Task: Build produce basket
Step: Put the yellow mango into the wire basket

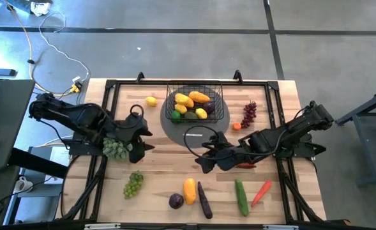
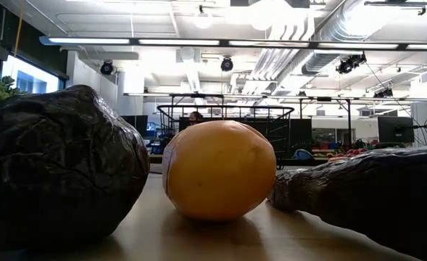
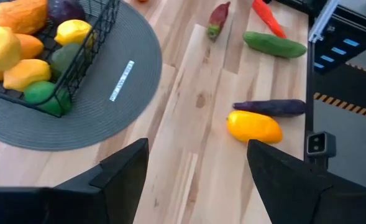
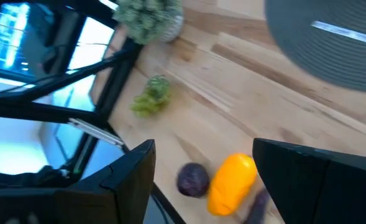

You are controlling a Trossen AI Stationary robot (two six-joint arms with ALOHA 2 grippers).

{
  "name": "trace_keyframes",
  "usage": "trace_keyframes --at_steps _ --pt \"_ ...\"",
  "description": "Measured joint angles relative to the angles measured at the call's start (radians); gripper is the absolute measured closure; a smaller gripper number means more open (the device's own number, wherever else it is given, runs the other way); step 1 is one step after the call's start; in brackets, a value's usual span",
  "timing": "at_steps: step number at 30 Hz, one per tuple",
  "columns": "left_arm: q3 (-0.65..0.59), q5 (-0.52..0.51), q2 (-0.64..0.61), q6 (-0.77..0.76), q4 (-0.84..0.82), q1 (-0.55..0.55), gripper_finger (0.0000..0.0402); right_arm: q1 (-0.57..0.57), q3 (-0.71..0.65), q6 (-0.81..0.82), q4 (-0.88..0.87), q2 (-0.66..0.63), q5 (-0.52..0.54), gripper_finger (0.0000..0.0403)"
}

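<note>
Seen from above, the black wire basket sits on a round grey mat at the upper centre of the wooden table, its long axis running left to right across the frame. It holds yellow, orange, green and purple produce.

More produce lies loose. A lemon sits just left of the basket, and red grapes hang in a near-vertical string to its right. Along the lower edge a yellow pepper stands lengthwise top to bottom, between a purple round piece and a slim aubergine that also runs top to bottom. Right of them, a cucumber points up and down the frame, and a carrot slants toward the upper right. Green grapes lie at lower left.

The left gripper, at centre left, has its fingers spread, with a green potted succulent just beside it. The right gripper, below the mat, is spread too, holding nothing.
</note>
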Motion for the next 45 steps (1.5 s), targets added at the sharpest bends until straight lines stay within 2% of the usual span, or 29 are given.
trace_keyframes --at_steps 6,14,24,29,45 --pt "-0.051 -0.046 -0.016 -0.026 0.004 -0.037 0.0138 0.001 0.000 -0.035 0.142 0.060 -0.003 0.0152" --pt "-0.149 -0.053 -0.068 -0.043 0.020 -0.034 0.0138 0.007 0.000 0.058 0.166 0.148 -0.071 0.0152" --pt "-0.149 -0.062 -0.079 0.031 0.024 -0.005 0.0138 0.007 0.000 0.195 0.185 0.270 -0.202 0.0152" --pt "-0.149 -0.062 -0.069 0.039 0.024 -0.005 0.0138 0.007 0.000 0.238 0.195 0.307 -0.233 0.0152" --pt "-0.148 -0.061 -0.069 0.039 0.027 -0.005 0.0138 0.007 -0.001 0.238 0.182 0.348 -0.239 0.0152"
